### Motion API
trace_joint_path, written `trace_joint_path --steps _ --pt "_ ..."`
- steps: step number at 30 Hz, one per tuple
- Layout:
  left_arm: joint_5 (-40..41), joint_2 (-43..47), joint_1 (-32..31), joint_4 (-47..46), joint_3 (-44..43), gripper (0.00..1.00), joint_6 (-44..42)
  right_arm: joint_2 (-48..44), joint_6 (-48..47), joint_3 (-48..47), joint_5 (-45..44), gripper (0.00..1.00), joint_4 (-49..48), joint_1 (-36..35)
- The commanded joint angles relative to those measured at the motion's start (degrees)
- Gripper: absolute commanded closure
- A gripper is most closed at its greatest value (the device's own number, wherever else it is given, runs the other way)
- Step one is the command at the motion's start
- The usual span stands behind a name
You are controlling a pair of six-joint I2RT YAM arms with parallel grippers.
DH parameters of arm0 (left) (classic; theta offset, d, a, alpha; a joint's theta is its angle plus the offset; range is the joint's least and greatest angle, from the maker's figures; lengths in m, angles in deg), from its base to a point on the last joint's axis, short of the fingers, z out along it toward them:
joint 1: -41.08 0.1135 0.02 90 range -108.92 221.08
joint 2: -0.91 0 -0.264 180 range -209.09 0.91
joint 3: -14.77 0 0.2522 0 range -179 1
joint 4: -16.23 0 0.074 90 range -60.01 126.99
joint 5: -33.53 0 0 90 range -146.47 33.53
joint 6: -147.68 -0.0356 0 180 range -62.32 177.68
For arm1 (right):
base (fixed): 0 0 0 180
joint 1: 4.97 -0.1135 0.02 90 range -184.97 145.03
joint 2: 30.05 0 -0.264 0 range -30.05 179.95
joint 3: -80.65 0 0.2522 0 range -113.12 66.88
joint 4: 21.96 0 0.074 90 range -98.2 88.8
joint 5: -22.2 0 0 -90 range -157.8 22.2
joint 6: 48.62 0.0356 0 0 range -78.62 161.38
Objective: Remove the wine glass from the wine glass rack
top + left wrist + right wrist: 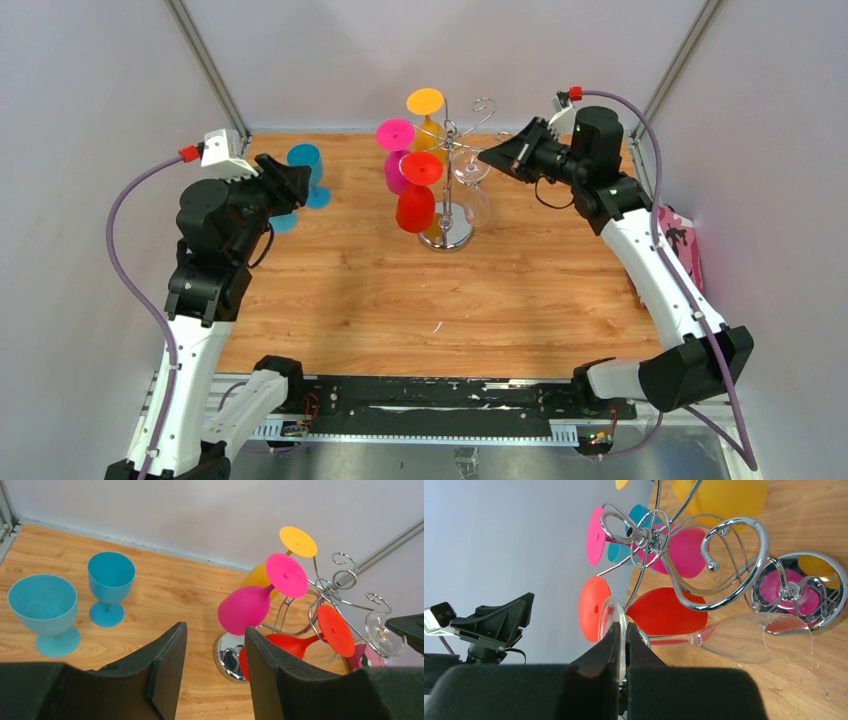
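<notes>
Now four glasses [415, 205] on rack [455, 238]; right end effector [625, 630] pinches clear glass [744, 637], left [215, 630] half-open.

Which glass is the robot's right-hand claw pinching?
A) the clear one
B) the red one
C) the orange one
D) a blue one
A: the right wrist view shows the right gripper shut on the thin round foot of the clear wine glass.

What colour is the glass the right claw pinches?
Colourless: a clear wine glass, best seen from the right wrist.
</notes>
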Motion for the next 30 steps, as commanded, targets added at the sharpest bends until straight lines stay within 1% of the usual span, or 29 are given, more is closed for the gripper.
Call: trace_joint_path --steps 1,9,14,20,30 --pt "0.1 0.6 -0.3 -0.5 -0.2 0.49 -0.8 0.0 1.2 -1.3 3.2 1.00 -3.0 -0.3" --pt "-0.7 -0.2 -0.3 -1.1 -0.1 0.49 -0.3 -3.8 0.6 -0.6 2.6 1.00 -1.5 -2.1" --pt "-0.8 -0.3 -0.3 -1.2 -0.3 0.50 -0.1 -4.5 0.2 -0.8 2.9 1.00 -0.5 -3.3" --pt "-0.8 -0.3 -0.3 -1.1 0.1 0.51 -0.1 -2.7 0.4 -1.8 3.5 1.00 -0.9 -4.3" --pt "-0.7 -0.1 -0.3 -0.9 0.7 0.51 -0.3 1.1 -3.7 -7.6 -2.8 1.00 0.8 -4.4"
